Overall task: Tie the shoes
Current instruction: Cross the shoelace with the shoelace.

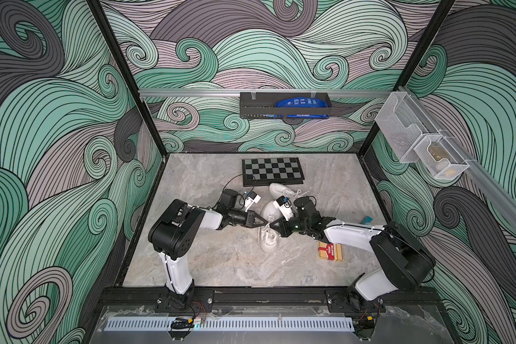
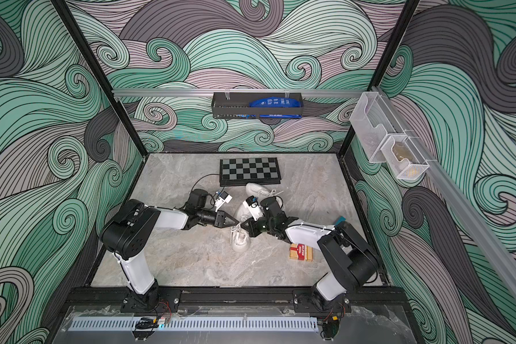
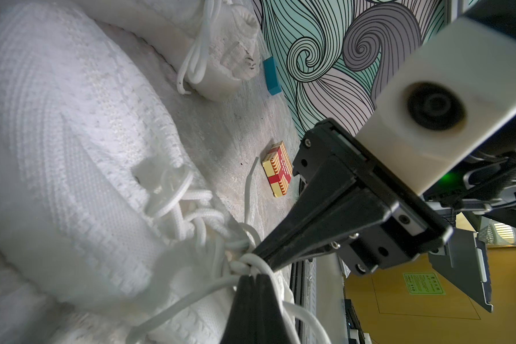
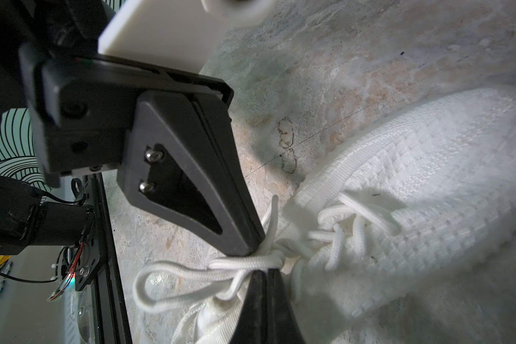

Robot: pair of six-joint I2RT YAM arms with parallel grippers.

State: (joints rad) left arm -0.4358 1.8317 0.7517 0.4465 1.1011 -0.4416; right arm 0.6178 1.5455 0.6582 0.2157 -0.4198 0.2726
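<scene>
Both my left tool (image 1: 263,222) and right tool (image 1: 274,224), tips nearly touching, are clamped on the laces (image 4: 191,267) of the shoe (image 1: 269,239) beneath them.

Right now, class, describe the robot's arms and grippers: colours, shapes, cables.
The left arm and right arm have white shells between bulky black joints. The left gripper and right gripper have black, tapering triangular fingers beside white camera blocks. Thin black cables trail at the wrists.

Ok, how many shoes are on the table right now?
2. The near shoe lies in the centre, its laces pinched by the left gripper and right gripper. The far shoe lies behind it, by the chessboard, partly hidden by the right arm.
</scene>
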